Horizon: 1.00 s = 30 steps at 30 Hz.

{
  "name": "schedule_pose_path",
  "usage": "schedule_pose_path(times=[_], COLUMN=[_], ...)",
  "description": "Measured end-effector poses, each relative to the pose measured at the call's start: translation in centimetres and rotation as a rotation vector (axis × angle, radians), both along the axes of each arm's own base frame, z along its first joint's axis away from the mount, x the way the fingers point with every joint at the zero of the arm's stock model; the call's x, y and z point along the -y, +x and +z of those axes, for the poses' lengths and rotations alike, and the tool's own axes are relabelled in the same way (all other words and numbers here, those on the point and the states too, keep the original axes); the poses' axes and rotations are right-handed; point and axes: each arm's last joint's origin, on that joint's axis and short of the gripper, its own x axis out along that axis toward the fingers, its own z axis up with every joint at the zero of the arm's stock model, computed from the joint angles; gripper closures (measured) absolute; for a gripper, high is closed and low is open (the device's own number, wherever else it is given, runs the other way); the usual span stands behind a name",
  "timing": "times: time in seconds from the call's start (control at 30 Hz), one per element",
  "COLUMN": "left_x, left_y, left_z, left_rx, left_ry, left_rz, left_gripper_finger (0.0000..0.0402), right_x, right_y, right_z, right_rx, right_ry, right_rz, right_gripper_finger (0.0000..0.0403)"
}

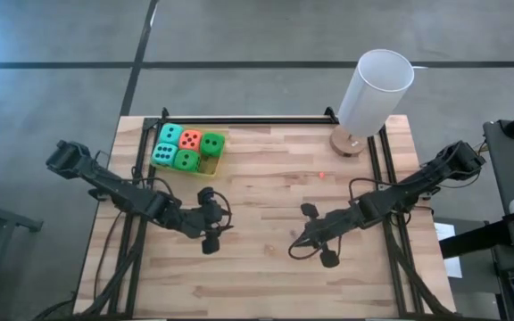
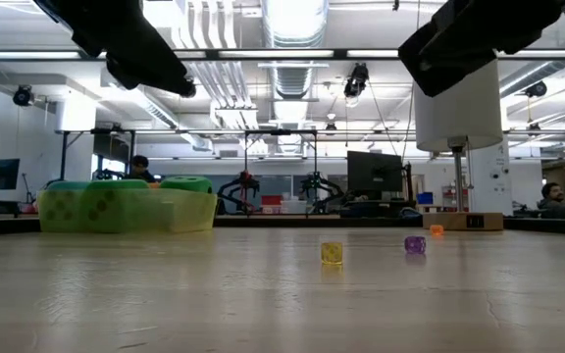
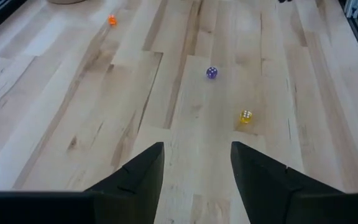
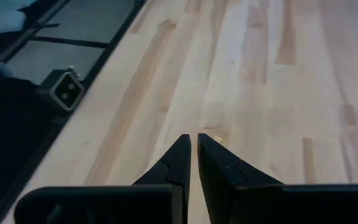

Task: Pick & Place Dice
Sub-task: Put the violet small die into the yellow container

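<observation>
Five soft dice sit in a translucent yellow tray (image 1: 209,168) at the far left of the table: two teal (image 1: 169,135), one orange-red (image 1: 190,139), two green (image 1: 211,144). Three tiny dice lie on the bare wood: yellow (image 3: 245,116), purple (image 3: 211,73), orange (image 3: 112,20). My left gripper (image 3: 197,149) hovers open over the table's near left middle (image 1: 217,220), with the yellow die ahead of its fingers and nothing between them. My right gripper (image 4: 194,138) hangs shut over the near right middle (image 1: 298,242), holding nothing.
A lamp with a white cylinder shade (image 1: 375,89) on a round wooden base (image 1: 351,141) stands at the far right. Black frame rails (image 1: 239,120) run along the table's far edge and sides. The yellow and purple dice lie between the two grippers.
</observation>
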Motion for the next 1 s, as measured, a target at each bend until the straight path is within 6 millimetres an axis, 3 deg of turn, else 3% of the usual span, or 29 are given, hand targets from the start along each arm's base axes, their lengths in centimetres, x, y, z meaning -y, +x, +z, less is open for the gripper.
schedule_pose_path(times=[0.23, 0.67, 1.0], left_x=[0.0, 0.0, 0.0], left_y=[0.0, 0.0, 0.0], left_z=[-0.1, -0.1, -0.1], left_rx=[0.002, 0.005, 0.007], left_ry=[0.001, 0.0, -0.001], left_rz=[-0.002, -0.002, -0.002], left_gripper_finger=[0.0202, 0.0217, 0.0235], right_x=[-0.5, -0.6, -0.4], right_y=[-0.4, -0.7, -2.6], right_z=[-0.3, -0.6, -3.9], right_rx=[-0.044, -0.062, -0.165], right_ry=[0.046, 0.047, 0.037], right_rz=[0.099, 0.108, 0.07], right_gripper_finger=[0.0374, 0.0374, 0.0374])
